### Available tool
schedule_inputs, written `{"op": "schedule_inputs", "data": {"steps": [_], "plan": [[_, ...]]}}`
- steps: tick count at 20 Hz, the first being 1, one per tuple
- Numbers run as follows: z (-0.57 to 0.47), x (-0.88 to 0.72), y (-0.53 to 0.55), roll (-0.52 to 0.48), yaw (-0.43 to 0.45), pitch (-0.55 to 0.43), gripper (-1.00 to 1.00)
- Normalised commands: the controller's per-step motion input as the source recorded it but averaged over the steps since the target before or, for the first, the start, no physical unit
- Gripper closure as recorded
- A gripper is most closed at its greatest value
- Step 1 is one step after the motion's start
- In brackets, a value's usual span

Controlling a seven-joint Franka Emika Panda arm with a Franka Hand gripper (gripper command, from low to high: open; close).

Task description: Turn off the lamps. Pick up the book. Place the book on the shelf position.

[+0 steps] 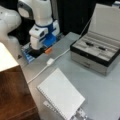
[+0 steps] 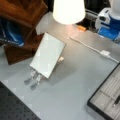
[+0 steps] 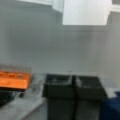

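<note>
White and spiral-bound, the book [image 1: 61, 93] in a front view leans tilted on a silvery metal stand [image 1: 77, 115] near the view's bottom, on the grey worktop [image 1: 100, 87]. At the left the dark wood-grain shelf position [image 1: 13, 96] lies just beside it, with a pale lampshade [image 1: 6, 58] above the board. A white cable with an inline switch [image 1: 50, 61] runs between the book and the arm; the end effector [image 1: 37, 51] hangs beside an orange block [image 1: 48, 50] at the worktop's far edge, well apart from the book. An open grey case [image 1: 96, 53] stands at the right. In a front view the lampshade [image 2: 68, 10] glows bright at the top, the book [image 2: 48, 55] rests on its stand [image 2: 33, 79] beside the shelf position [image 2: 21, 11], and the cable switch [image 2: 105, 53] lies at the right near the case [image 2: 106, 97]. In the wrist view two dark fingers [image 3: 58, 87] press together at the bottom, holding nothing, with the orange block [image 3: 14, 80] at the left.
</note>
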Motion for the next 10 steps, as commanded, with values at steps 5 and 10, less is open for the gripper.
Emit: {"op": "schedule_inputs", "data": {"steps": [5, 10], "plan": [[-0.24, -0.4, -0.06, 0.051, -0.098, -0.19, 1.0], [-0.35, -0.41, -0.04, 0.063, -0.093, -0.25, 1.0]]}}
